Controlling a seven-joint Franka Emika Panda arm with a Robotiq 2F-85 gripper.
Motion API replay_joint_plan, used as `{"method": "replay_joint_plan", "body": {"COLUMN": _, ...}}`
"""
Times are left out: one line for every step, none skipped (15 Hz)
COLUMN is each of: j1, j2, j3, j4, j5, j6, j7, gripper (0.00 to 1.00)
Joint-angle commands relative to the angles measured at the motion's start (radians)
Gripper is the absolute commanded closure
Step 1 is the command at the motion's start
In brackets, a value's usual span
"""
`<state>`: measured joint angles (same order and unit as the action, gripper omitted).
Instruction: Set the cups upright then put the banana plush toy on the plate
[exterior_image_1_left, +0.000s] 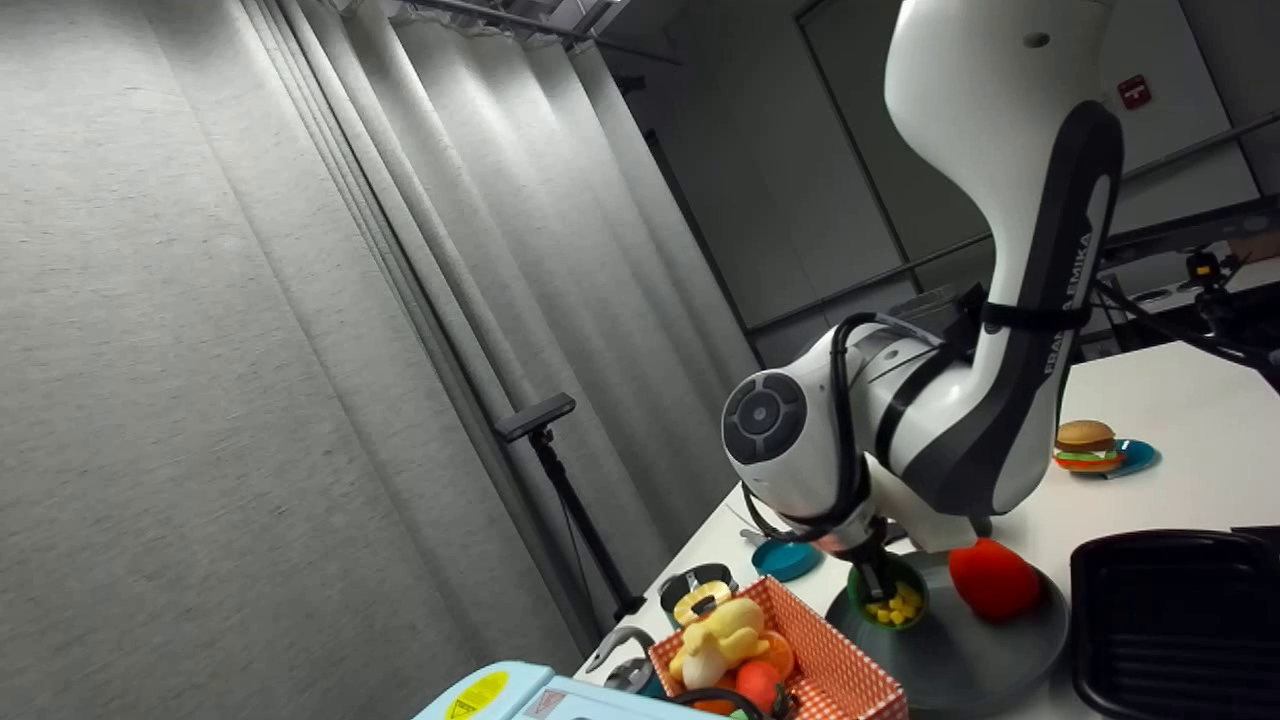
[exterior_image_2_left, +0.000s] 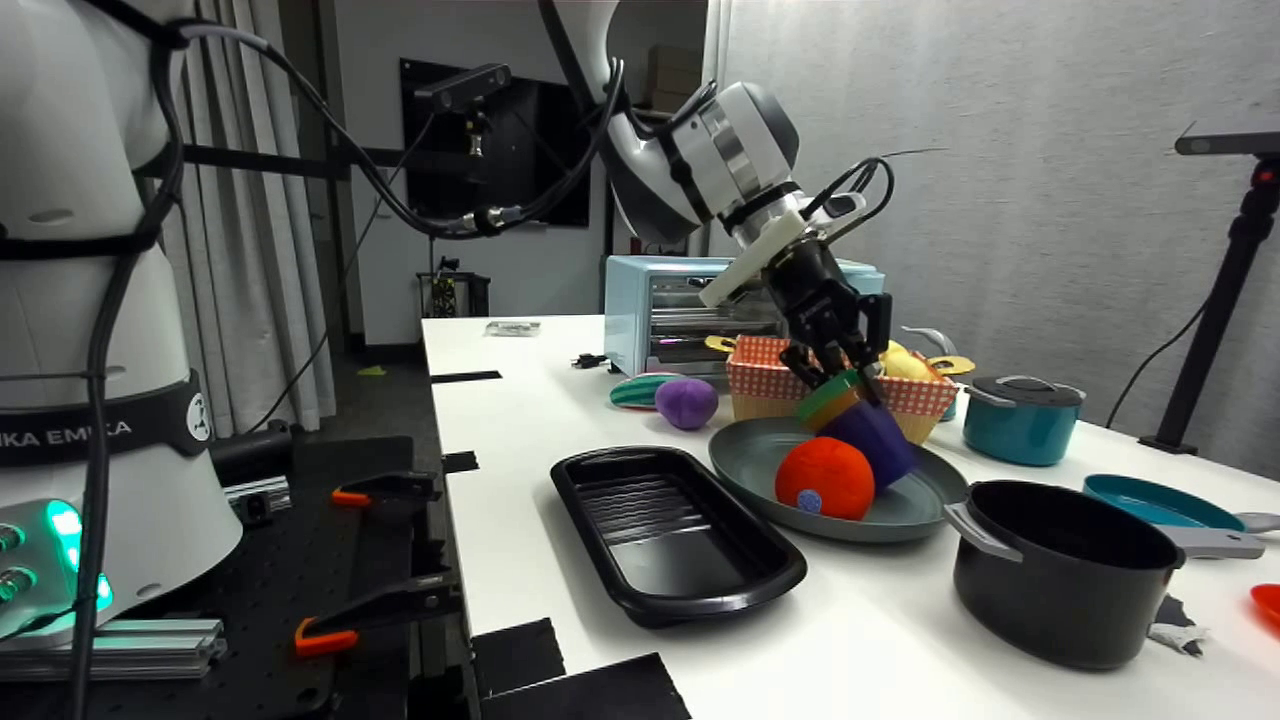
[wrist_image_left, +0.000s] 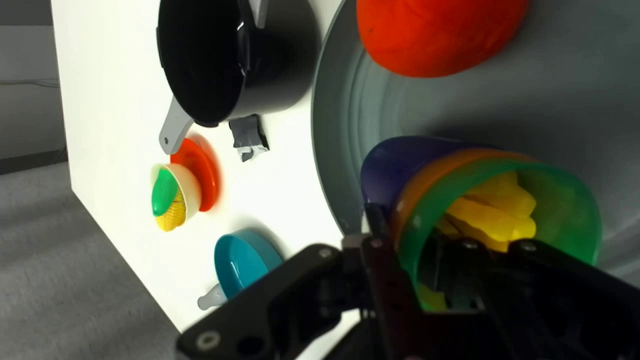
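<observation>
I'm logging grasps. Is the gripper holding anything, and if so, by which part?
A stack of nested cups, apparently by the wall at the rim: one of the fingers reaches inside the innermost green cup, the other sits outside.

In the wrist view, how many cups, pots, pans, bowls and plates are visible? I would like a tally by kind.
Cups: 3 (purple cup, orange cup, green cup)
Pots: 1 (black pot)
Pans: 1 (teal pan)
Bowls: 1 (cream bowl)
Plates: 2 (grey plate, red plate)
Total: 8
</observation>
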<state>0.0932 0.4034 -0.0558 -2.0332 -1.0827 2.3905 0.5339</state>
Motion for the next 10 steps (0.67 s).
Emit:
{"method": "replay_joint_plan", "body": {"j1": -0.007, "j2": -0.038, "j3": 0.008, "j4": -0.006, "j5": 0.044, "j6": -0.009, "j7": 0.051, "gripper": 0.97}}
{"method": "replay_joint_plan", "body": {"j1": -0.011, "j2": -0.047, "j3": 0.009, "j4": -0.009, "j5": 0.066, "j6": -0.007, "j7": 0.063, "gripper": 0.97}}
{"method": "replay_joint_plan", "body": {"j1": -0.015, "j2": -0.054, "j3": 0.008, "j4": -0.01, "j5": 0.09, "j6": -0.006, "j7": 0.072, "gripper": 0.97}}
{"method": "replay_joint_plan", "body": {"j1": -0.021, "j2": -0.065, "j3": 0.009, "j4": -0.012, "j5": 0.127, "j6": -0.003, "j7": 0.076, "gripper": 0.97}}
{"method": "replay_joint_plan", "body": {"j1": -0.025, "j2": -0.074, "j3": 0.008, "j4": -0.013, "j5": 0.159, "j6": 0.001, "j7": 0.082, "gripper": 0.97}}
{"method": "replay_joint_plan", "body": {"j1": -0.029, "j2": -0.087, "j3": 0.005, "j4": -0.015, "j5": 0.193, "j6": 0.006, "j7": 0.09, "gripper": 0.97}}
{"method": "replay_joint_plan", "body": {"j1": -0.031, "j2": -0.096, "j3": 0.001, "j4": -0.015, "j5": 0.219, "j6": 0.011, "j7": 0.102, "gripper": 0.97}}
{"method": "replay_joint_plan", "body": {"j1": -0.038, "j2": -0.105, "j3": 0.0, "j4": -0.016, "j5": 0.262, "j6": 0.018, "j7": 0.106, "gripper": 0.97}}
{"method": "replay_joint_plan", "body": {"j1": -0.042, "j2": -0.111, "j3": -0.003, "j4": -0.014, "j5": 0.299, "j6": 0.025, "j7": 0.112, "gripper": 0.97}}
{"method": "replay_joint_plan", "body": {"j1": -0.044, "j2": -0.115, "j3": -0.007, "j4": -0.013, "j5": 0.334, "j6": 0.033, "j7": 0.125, "gripper": 0.97}}
